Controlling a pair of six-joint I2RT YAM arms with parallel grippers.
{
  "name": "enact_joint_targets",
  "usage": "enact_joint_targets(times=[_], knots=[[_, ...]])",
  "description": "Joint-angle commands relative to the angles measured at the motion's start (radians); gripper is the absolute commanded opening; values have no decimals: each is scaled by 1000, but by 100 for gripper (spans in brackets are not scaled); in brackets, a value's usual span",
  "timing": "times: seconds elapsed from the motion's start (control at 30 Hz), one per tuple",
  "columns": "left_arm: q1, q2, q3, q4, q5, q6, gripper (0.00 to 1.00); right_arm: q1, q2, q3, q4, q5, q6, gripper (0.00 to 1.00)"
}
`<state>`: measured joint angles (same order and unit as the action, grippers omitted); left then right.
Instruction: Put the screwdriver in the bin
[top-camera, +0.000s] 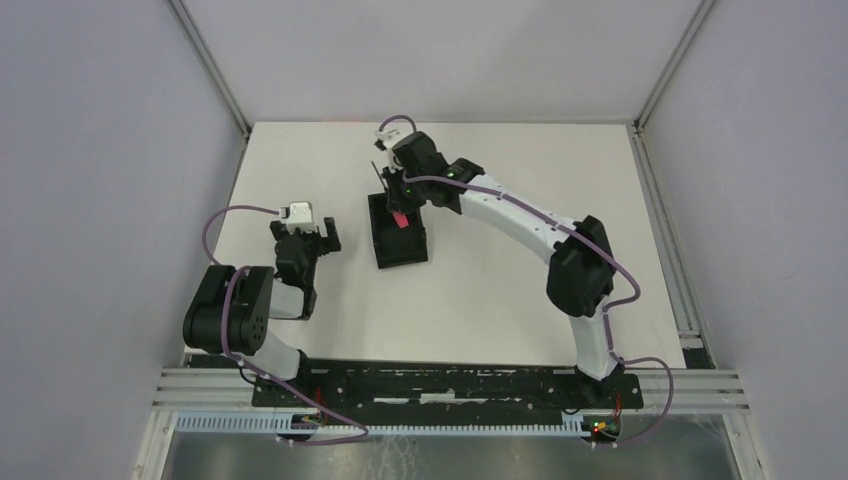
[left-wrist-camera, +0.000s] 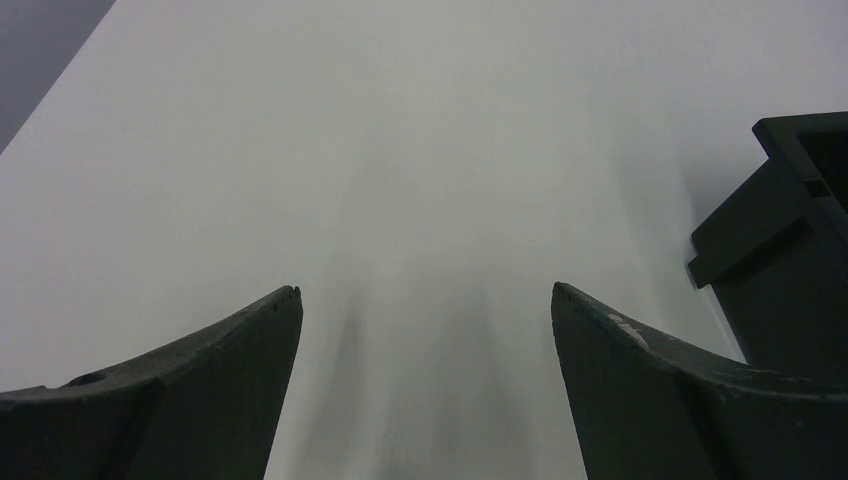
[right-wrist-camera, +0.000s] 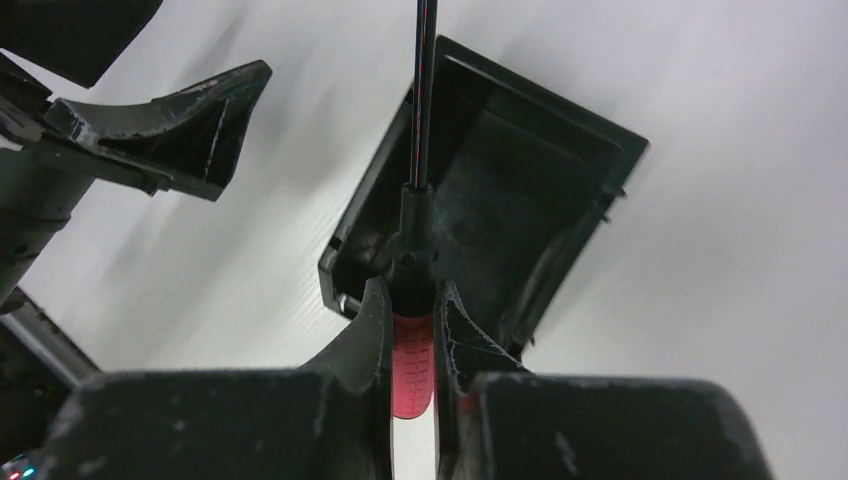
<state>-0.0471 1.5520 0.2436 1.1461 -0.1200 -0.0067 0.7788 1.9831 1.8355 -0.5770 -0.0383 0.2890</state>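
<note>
R fingers (right-wrist-camera: 368, 335) clamped on screwdriver (right-wrist-camera: 412, 365) red handle, shaft twd 12 o'clock in wrist view | held over bin (right-wrist-camera: 545, 190), worktop (top-camera: 500, 300) ctr | L fingers (left-wrist-camera: 225, 360) apart, empty, bin at their 3 o'clock

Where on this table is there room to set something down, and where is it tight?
Bare table: the far right corner behind the right arm, the near strip between the bin and the arm bases, the far left beyond the left gripper. Tight: over the bin, where the right gripper holds the screwdriver, and the gap between bin and left gripper.
</note>
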Motion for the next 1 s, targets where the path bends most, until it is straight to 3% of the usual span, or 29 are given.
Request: enact_joint_targets(times=[0.0,0.4,0.57,0.67,0.9,0.97], knots=[[3,-13,5,27,8,-15,100,52,111,132,23,128,-86,0],[3,-13,5,27,8,-15,100,108,213,70,33,230,-159,1],[3,-13,5,27,8,-15,100,119,204,56,33,264,-150,38],[3,-13,5,27,9,-15,100,122,181,58,41,281,-140,45],[3,-13,5,27,8,-15,100,127,81,62,71,298,-125,50],[3,-13,5,27,9,-15,100,128,45,61,72,306,-124,57]])
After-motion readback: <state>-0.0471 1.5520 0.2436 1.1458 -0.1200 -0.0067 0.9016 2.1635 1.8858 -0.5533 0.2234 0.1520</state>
